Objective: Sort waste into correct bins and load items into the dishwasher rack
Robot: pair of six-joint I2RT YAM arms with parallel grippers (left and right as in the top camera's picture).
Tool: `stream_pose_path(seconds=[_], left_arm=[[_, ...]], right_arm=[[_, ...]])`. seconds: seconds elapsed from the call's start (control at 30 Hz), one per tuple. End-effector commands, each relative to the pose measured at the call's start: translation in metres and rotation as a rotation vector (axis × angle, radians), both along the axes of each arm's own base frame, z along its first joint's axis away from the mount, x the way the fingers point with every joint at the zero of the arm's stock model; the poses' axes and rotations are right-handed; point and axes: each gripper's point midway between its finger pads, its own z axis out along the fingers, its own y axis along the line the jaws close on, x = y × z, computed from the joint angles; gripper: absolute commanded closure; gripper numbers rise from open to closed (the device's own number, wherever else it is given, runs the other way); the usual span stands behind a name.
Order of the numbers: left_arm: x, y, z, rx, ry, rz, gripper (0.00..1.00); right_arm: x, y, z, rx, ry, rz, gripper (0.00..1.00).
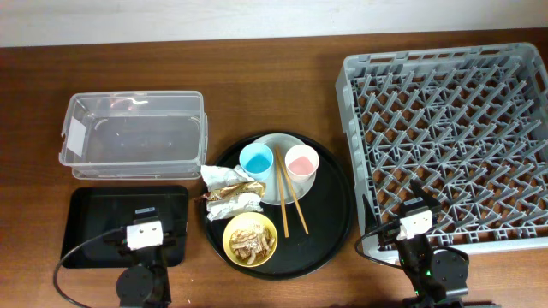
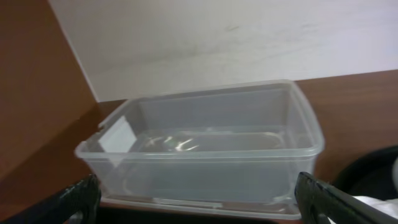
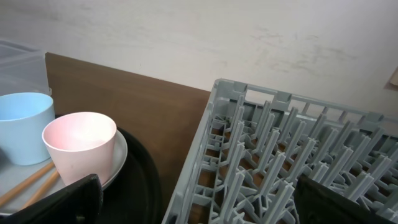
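Overhead shows nothing sorted yet: wrappers, cups and bowl sit on the round tray. Your left gripper and right gripper both gape empty; next, reach the left toward a wrapper.

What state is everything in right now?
Tub, empty, lidless.
Rack, empty.
Blue cup, upright on plate.
Pink cup, upright, empty.
Bowl, holds food scraps.
Chopsticks, lying across plate.
Wrappers, crumpled on round tray.
Left gripper, open.
Right gripper, open.
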Motion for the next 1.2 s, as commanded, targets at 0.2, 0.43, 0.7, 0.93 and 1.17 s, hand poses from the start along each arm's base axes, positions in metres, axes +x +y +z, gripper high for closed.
stream_pose_path(seconds=[0.2,0.43,0.7,0.93,1.17], left_arm=[[-0.024,-0.132,0.034,-0.027,-0.141,-0.807,0.01],[-0.052,-0.156,0.216,-0.104,-0.187,-0.997,0.01],[0.026,-0.219,0.192,-0.553,0.476,-1.509,0.01],[0.059,-0.119,0.020,-0.822,1.083,-0.207,1.00],[0.036,-0.149,-0.027,-0.946,1.190,-0.051,0.77]], right_arm=[[0.000,-0.003,-0.003,0.007,0.008,-0.017,0.01],[0.000,-0.003,-0.003,0.007,0.008,-0.017,0.01],[0.000,-0.003,-0.003,0.008,0.008,-0.017,0.01],[0.000,-0.003,-0.003,0.007,0.008,-0.017,0.01],[0.000,-0.003,-0.003,0.007,0.008,-0.017,0.02]])
